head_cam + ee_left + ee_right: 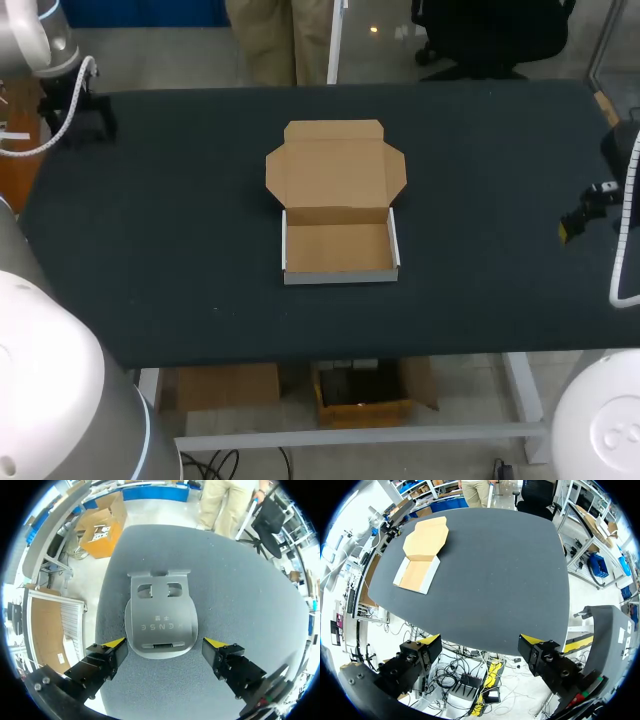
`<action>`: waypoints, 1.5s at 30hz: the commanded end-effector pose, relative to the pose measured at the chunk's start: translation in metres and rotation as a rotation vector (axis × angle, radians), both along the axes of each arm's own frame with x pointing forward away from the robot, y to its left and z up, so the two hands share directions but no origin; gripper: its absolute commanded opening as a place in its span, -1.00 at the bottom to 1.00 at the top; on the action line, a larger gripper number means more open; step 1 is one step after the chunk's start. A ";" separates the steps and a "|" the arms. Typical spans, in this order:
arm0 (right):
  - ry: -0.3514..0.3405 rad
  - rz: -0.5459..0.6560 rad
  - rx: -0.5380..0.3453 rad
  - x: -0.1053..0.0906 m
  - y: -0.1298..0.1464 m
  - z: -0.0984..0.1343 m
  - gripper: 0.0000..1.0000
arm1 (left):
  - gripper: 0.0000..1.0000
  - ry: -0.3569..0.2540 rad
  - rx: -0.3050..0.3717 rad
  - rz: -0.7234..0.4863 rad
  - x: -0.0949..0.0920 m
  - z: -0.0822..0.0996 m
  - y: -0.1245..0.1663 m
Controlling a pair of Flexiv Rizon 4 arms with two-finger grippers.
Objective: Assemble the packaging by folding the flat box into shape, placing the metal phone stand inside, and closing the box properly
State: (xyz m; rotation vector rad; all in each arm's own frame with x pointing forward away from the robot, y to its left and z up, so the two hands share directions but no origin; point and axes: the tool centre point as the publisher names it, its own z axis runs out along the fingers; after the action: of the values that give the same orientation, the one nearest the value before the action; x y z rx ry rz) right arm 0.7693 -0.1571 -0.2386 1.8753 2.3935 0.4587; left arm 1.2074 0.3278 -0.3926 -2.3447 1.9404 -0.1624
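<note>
Midway through the packing job, the cardboard box (340, 274) stands folded into shape at the middle of the black table (180, 250). Its four walls are up, its lid (335, 165) is laid back flat toward the far edge, and nothing is inside it. The metal phone stand (160, 615) lies flat near the table's far left corner, well apart from the box. The left gripper (165, 642) hangs over it with its yellow-tipped fingers spread to either side of the rounded base, seemingly not yet touching it. The right gripper (480, 640) hangs over the table's right part, its fingers likewise spread and holding nothing, with the box (417, 572) far to its left. By the look of things, the folding is done. Still to come are gripping the stand, carrying it over, setting it in the tray and closing the lid.
</note>
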 end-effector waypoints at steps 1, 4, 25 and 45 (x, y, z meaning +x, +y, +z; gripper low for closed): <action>0.003 0.001 0.000 -0.001 -0.001 0.002 1.00 | 1.00 0.167 -0.030 -0.004 0.010 -0.002 0.003; 0.003 0.001 0.000 -0.001 -0.001 0.002 1.00 | 1.00 0.167 -0.029 -0.003 0.012 -0.002 0.003; 0.003 0.001 0.000 -0.001 -0.001 0.002 1.00 | 1.00 0.167 -0.027 -0.006 0.016 -0.003 0.003; 0.003 0.001 0.000 -0.001 -0.001 0.002 1.00 | 0.81 0.163 -0.026 -0.007 0.020 -0.005 0.004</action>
State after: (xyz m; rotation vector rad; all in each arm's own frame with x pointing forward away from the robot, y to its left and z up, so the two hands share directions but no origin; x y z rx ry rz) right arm 0.7688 -0.1576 -0.2386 1.8746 2.3930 0.4616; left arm 1.2178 0.3286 -0.3938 -2.3180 1.9255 -0.1866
